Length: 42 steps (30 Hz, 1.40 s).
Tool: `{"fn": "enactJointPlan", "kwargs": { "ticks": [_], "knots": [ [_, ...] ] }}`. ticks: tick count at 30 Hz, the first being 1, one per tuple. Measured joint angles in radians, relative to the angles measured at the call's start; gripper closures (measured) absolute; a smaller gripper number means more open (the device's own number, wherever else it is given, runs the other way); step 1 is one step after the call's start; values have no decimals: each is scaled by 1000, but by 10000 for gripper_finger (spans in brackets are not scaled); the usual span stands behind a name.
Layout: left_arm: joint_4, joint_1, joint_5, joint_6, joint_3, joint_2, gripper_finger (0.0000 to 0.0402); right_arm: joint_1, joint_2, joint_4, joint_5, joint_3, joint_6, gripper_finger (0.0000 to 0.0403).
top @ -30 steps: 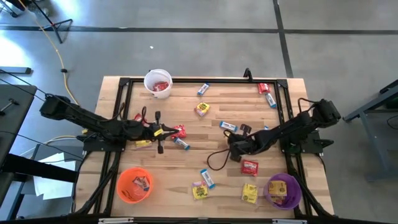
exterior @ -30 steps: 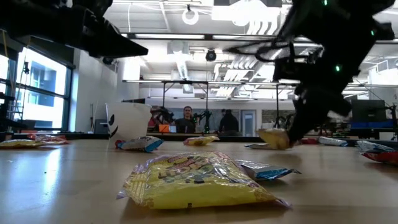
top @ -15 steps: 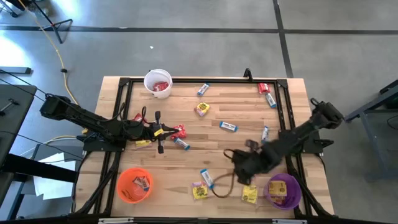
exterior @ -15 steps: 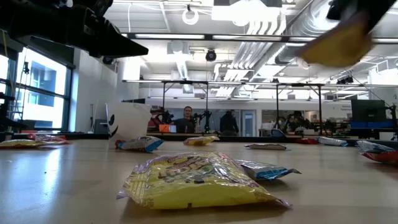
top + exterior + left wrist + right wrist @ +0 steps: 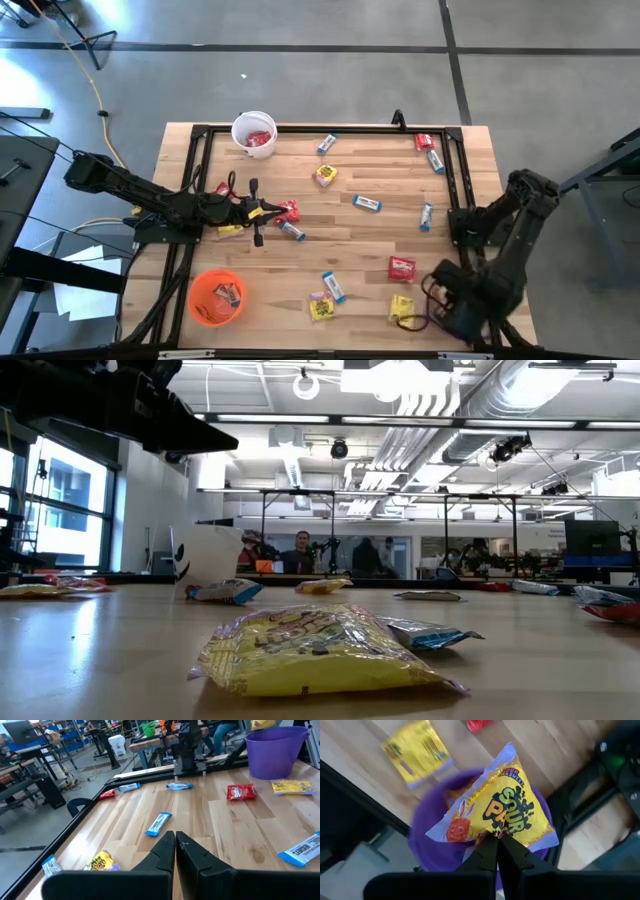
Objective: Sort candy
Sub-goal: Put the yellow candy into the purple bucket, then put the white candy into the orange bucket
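**Q:** Jaws first: how do both grippers stand?

**A:** Closed, on both arms. The right gripper (image 5: 497, 837) pinches one edge of a yellow packet (image 5: 495, 812), with its fingers (image 5: 487, 855) pressed together. It hangs directly over the purple cup (image 5: 432, 852) at the table's front right corner. The left gripper (image 5: 175, 840) has its fingers together on nothing, well above the left-centre of the table (image 5: 350, 230).

**Q:** What surrounds the held packet, and what blocks it?

**A:** The right arm covers most of the purple cup in the high view. Another yellow packet (image 5: 401, 308) lies on the wood just beside the cup, and a red packet (image 5: 401, 267) lies a little further in. A black frame rail (image 5: 467, 190) runs along the table's right edge, close to the cup.

**Q:** Which way does the held packet point?

**A:** It fans out from the pinched edge across the cup's mouth. Its printed face is toward the wrist camera.

**Q:** And the rest of the candy?

**A:** It is scattered. Blue-and-white bars lie at varied angles, one (image 5: 367, 203) near the table's centre and one (image 5: 333, 287) toward the front edge. The white cup (image 5: 254, 133) near the back edge holds red pieces, and the orange cup (image 5: 215, 297) stands at the front left corner.

**Q:** Where is the open room?

**A:** Bare wood spans the middle, between the left gripper and the red packet.
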State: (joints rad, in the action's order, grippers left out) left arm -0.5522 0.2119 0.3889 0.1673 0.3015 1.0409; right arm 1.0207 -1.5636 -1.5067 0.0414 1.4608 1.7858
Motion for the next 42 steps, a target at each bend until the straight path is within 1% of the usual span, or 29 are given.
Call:
{"fn": "enactJointPlan", "kwargs": {
  "ticks": [3,7,12,15,19,23,27,31,34,37,40,42],
  "knots": [
    [4,0,0,0,0,0,401,53,0,17,10,-38,64,403],
    [5,0,0,-1,0,0,401,96,0,55,77,-107,124,403],
    [5,0,0,-6,0,0,401,118,0,226,139,-206,121,403],
    [5,0,0,-6,0,0,401,121,0,298,150,-270,120,403],
    [6,0,0,-7,0,0,401,119,0,357,202,-347,90,403],
    [7,0,0,-8,0,0,401,118,0,369,206,-382,73,402],
    [7,0,0,-9,0,0,401,116,0,362,206,-371,90,386],
    [8,0,0,-10,0,0,401,97,0,317,213,-323,120,345],
    [12,0,0,-30,0,0,401,73,0,264,212,-278,115,312],
    [41,0,2,-36,0,0,401,48,0,212,207,-226,82,290],
    [30,-3,43,-36,-15,0,401,20,0,160,202,-155,75,286],
    [32,-13,71,-48,-43,-1,401,3,0,109,182,-100,71,297]
  ]
}}
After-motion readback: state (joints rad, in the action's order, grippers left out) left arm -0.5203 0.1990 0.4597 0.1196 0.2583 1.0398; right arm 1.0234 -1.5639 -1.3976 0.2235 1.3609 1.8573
